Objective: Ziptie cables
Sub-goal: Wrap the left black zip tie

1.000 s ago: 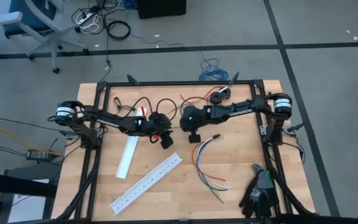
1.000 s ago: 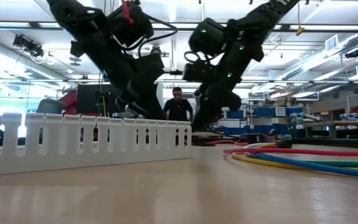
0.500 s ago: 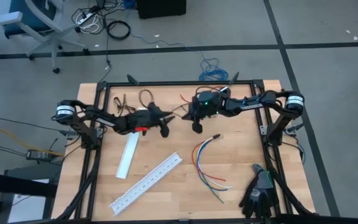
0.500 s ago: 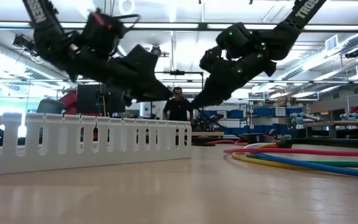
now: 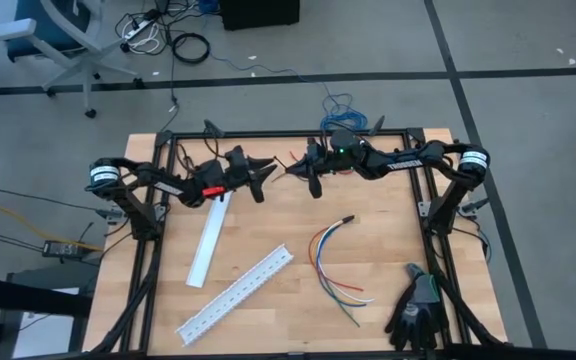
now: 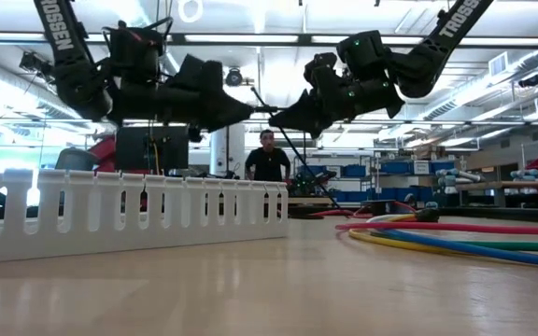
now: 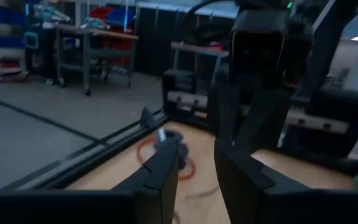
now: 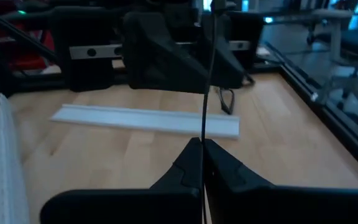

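The cables [image 5: 334,262] lie loose on the bench [image 5: 388,230], well apart from both arms, so the right gripper [image 5: 298,171], closed on a thin black strip [image 8: 205,81], should carry it low toward them while the left gripper [image 5: 261,172], narrowly open, follows.

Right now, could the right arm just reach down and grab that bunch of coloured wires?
Probably not yet: the right gripper is shut on a thin black strip, high above the table's far edge, though nothing covers the cables.

Robotics lab — shelving [image 6: 493,173], workbenches [image 7: 92,43]
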Tool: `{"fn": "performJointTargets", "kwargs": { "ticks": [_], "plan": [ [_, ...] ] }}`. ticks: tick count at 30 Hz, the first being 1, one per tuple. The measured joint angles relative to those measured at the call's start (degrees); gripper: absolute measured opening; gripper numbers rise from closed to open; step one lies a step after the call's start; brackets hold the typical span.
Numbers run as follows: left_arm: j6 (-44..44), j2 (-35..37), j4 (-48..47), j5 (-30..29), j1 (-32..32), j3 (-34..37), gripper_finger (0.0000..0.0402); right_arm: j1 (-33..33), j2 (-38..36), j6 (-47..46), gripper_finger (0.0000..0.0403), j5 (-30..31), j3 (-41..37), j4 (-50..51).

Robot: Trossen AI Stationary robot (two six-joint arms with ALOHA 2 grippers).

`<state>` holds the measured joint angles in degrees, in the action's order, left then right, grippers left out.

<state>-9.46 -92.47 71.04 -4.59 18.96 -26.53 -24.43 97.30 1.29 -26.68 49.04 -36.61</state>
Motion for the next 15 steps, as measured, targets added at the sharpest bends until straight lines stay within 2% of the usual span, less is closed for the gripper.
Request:
{"fn": "performJointTargets", "kwargs": {
  "ticks": [15],
  "plan": [
    [0.5,0.0,0.36,2.09,0.17,-2.94,0.009,-0.07,0.02,-1.37,0.0,-0.98,0.02,-1.61]
  ]
}}
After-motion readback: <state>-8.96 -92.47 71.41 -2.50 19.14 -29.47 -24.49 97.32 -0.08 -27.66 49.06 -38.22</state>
